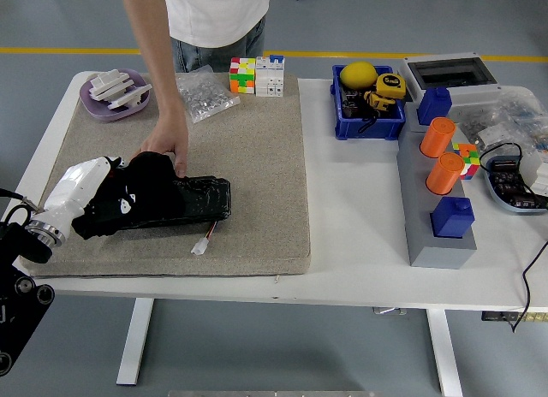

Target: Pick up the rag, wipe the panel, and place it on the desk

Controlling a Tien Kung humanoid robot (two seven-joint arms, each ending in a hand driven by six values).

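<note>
Black rag covers the left end of the shiny black panel, which lies on the beige mat near its left near corner. My left hand is buried in the rag, gripping it and pressing it on the panel. At the panel's far edge a person's hand holds it down.

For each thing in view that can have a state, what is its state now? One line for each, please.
Black cloth rag: held under the left hand, lying on the panel's left part.
Shiny black flat panel: flat on the beige mat, left part covered.
Left hand: shut on the rag.
Person's hand: pressed on the panel's far edge.
Blue plastic bin: filled with tools.
Grey electrical box: open.
</note>
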